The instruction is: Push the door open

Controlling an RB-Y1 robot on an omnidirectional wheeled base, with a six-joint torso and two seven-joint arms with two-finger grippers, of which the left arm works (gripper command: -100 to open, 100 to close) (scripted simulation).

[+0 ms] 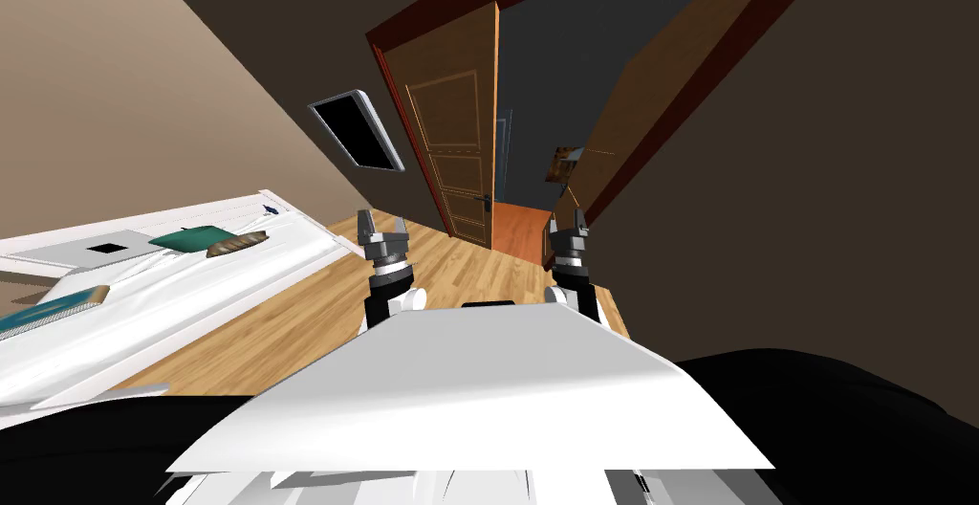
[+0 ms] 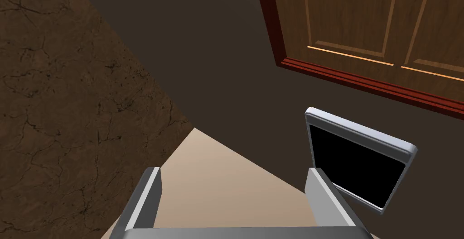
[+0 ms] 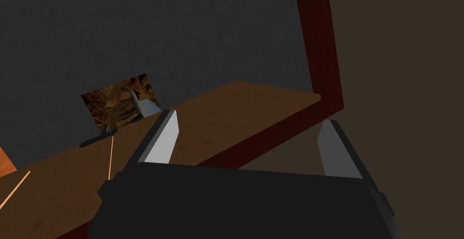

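Note:
A brown panelled door (image 1: 457, 145) with a dark handle (image 1: 488, 201) stands swung partway inside a dark red frame (image 1: 397, 112). A second brown leaf (image 1: 621, 131) stands at the right side of the opening. My left gripper (image 1: 382, 227) is held up, open and empty, short of the panelled door, which lies beyond its fingers (image 2: 152, 195) as door (image 2: 376, 19). My right gripper (image 1: 571, 222) is open and empty close to the right leaf. Between and beyond its fingertips (image 3: 163, 136) run the brown leaf (image 3: 226, 109) and the red frame (image 3: 317, 46).
A white bed (image 1: 191, 289) with a teal pillow (image 1: 196, 238) stands on my left. A black screen (image 1: 358, 131) hangs on the wall left of the door. Wooden floor (image 1: 449, 260) leads to the opening, with orange floor (image 1: 521, 231) and a dark grey wall beyond.

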